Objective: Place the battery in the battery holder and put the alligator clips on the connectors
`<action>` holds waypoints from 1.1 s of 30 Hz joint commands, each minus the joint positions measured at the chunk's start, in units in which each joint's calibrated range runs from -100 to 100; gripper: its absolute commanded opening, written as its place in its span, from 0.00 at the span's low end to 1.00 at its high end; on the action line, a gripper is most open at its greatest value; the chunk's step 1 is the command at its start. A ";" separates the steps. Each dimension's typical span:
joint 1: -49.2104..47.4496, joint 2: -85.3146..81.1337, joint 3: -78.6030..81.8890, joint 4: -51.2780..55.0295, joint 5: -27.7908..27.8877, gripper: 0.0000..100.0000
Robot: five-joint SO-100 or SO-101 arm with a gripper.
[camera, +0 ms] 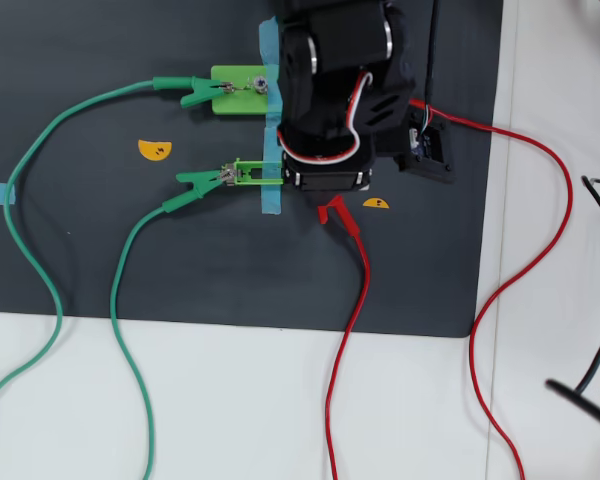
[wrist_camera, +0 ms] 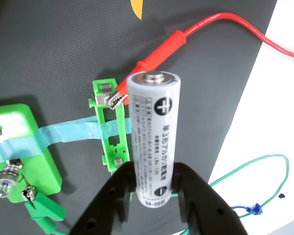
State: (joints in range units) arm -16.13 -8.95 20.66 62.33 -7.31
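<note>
In the wrist view my gripper (wrist_camera: pixel 154 188) is shut on the lower end of the battery (wrist_camera: pixel 154 137), a white-silver cylinder that stands upright with its plus end away from me. The narrow green battery holder (wrist_camera: pixel 109 125) lies just left of and behind it, empty and taped to the mat. A red alligator clip (wrist_camera: pixel 154 55) bites the metal connector (wrist_camera: pixel 104 92) at the holder's far end. In the overhead view a green alligator clip (camera: pixel 200 180) sits on the holder's (camera: pixel 250 175) left end, and the arm (camera: pixel 340 100) hides the right end and the battery.
A wider green block (wrist_camera: pixel 19 142) with a small bulb (wrist_camera: pixel 4 182) lies to the left, with another green clip (wrist_camera: pixel 39 208) on it. Blue tape (wrist_camera: pixel 63 132) crosses the black mat (wrist_camera: pixel 49 49). Red wires (camera: pixel 345 340) and green wires (camera: pixel 130 330) trail over the white table.
</note>
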 commanded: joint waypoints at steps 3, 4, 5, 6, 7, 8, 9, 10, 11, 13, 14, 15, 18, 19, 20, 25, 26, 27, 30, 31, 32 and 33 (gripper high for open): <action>5.58 -3.77 1.71 -0.75 1.40 0.01; 6.18 -3.94 2.06 -0.75 1.61 0.01; 6.99 -3.94 2.41 -0.75 1.61 0.01; 7.90 -3.94 2.68 -0.75 1.66 0.01; 8.81 -3.52 2.76 -0.75 1.82 0.01; 9.31 -3.18 2.85 -0.75 1.82 0.01; 9.61 -3.09 2.85 -0.75 1.82 0.01; 9.82 -3.01 2.85 -0.75 1.82 0.01; 9.82 -3.01 2.85 -0.75 1.82 0.01; 9.82 -2.92 2.85 -0.75 1.77 0.01; 9.82 -2.92 2.85 -0.75 1.77 0.01; 9.82 -2.84 2.85 -0.75 1.71 0.01; 9.61 -1.31 2.85 -0.75 1.71 0.01; 9.41 -0.20 2.85 -0.75 1.71 0.01; 9.31 1.08 2.85 -0.75 1.71 0.01; 9.31 4.90 2.50 -0.75 1.61 0.01; 9.31 4.99 2.41 -0.75 1.56 0.01; 9.31 4.99 2.41 -0.75 1.56 0.01; 9.21 5.33 2.41 -0.84 1.56 0.01; 8.70 5.50 2.32 -0.84 1.56 0.01; 8.20 5.76 2.32 -0.84 1.66 0.01; 7.90 5.84 2.32 -0.84 1.66 0.01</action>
State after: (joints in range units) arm -7.28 -2.90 23.86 62.33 -5.66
